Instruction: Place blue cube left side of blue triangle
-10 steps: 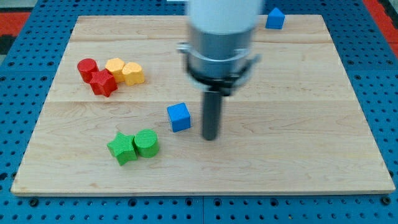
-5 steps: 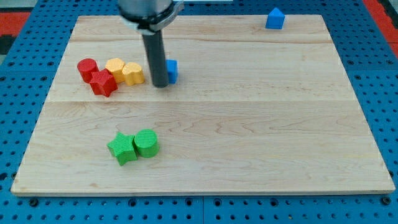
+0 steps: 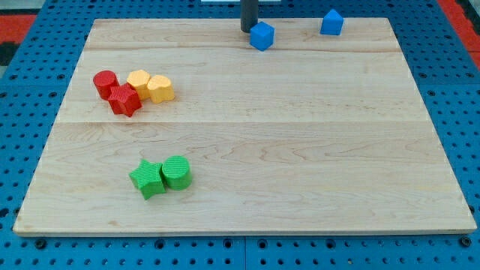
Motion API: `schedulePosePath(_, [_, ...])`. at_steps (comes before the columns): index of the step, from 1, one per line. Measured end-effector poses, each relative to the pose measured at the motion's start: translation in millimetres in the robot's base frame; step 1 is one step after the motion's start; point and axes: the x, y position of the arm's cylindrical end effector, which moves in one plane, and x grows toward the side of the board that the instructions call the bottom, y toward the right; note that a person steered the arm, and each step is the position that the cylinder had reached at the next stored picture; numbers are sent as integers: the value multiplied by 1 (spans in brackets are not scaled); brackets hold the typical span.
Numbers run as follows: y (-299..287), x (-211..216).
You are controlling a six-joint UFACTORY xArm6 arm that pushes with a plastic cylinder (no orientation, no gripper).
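The blue cube lies near the view's top edge of the wooden board, a little right of the middle. The blue triangle stands at the view's top right, about a block's length and more to the right of the cube, with bare board between them. My tip is at the view's top, touching or almost touching the cube's upper left side. Only the lowest part of the dark rod shows; the rest is out of frame.
A red cylinder, a red star, and two yellow blocks cluster at the view's left. A green star and a green cylinder sit at the lower left. The wooden board rests on a blue pegboard.
The blue cube has moved from the board's middle up and right to the top edge, toward the blue triangle. My tip moved with it, going from its right to its left.
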Motion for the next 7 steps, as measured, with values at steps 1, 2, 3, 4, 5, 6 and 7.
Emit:
schedulePosePath(1, [0, 23])
schedulePosePath(2, [-5, 54])
schedulePosePath(3, [21, 63])
schedulePosePath(4, [48, 52])
schedulePosePath(5, [60, 29])
schedulePosePath(6, [60, 22])
schedulePosePath(7, [66, 100])
